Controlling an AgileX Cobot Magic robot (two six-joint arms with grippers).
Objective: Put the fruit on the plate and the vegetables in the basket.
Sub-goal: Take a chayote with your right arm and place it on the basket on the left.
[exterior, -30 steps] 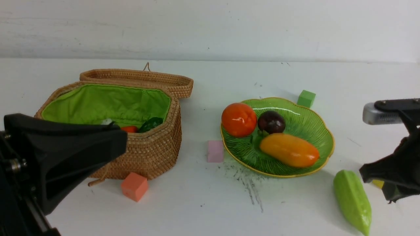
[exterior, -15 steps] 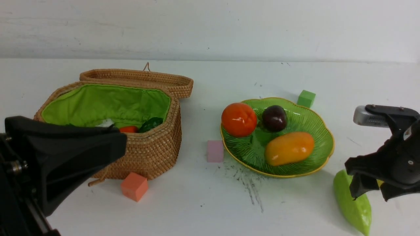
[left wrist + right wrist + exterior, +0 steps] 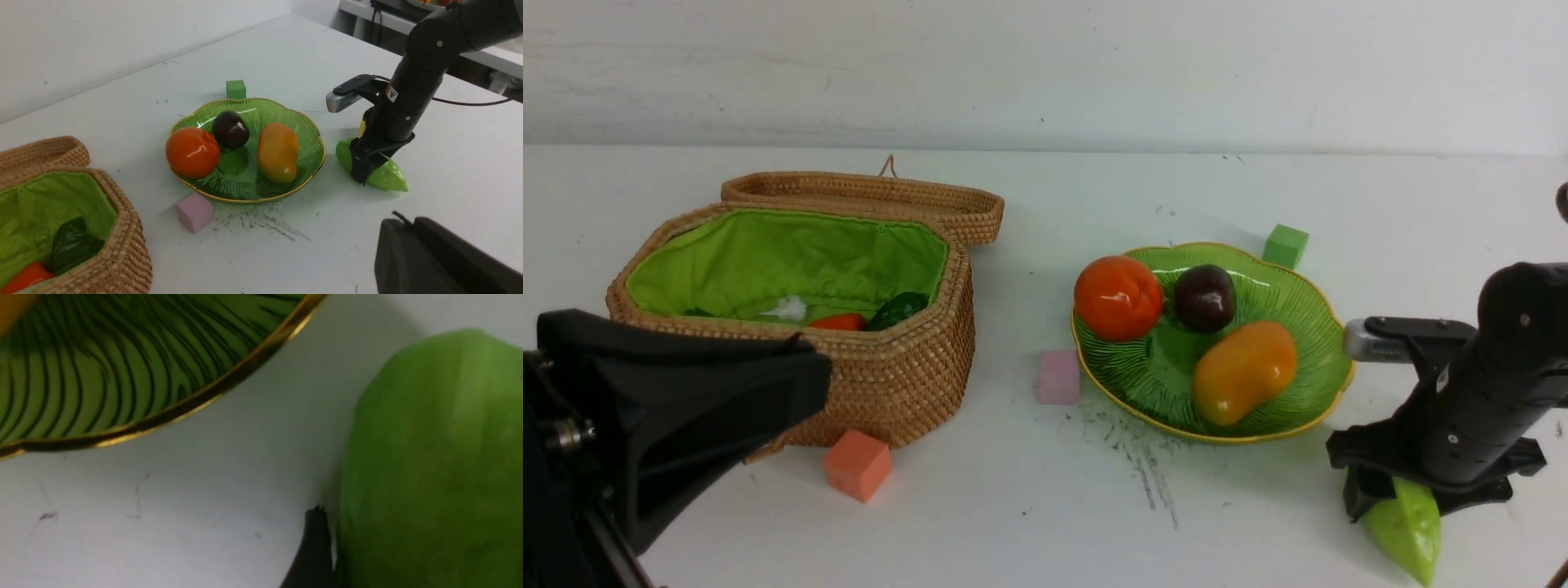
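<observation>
Front view: you can't see the far half of the bitter gourd point(image 3: 1409, 527); the right gripper point(image 3: 1421, 490) covers it, and its jaw gap is hidden too. Right wrist cam is blurred, cuts off the gourd point(image 3: 433, 465) and most of the plate point(image 3: 171, 412), w/ just one fingertip point(image 3: 314, 547) in view. Inside the basket point(image 3: 898, 367), the carrot point(image 3: 837, 322) and radish point(image 3: 786, 309) are mostly hidden by the near wall. Left gripper point(image 3: 792, 376) fills the corner, cut off by the frame edge; its jaws can't be made out.

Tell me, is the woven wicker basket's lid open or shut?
Open. The tan wicker basket shows its green cloth lining, and its hinged wicker lid lies flipped back behind it.
</observation>
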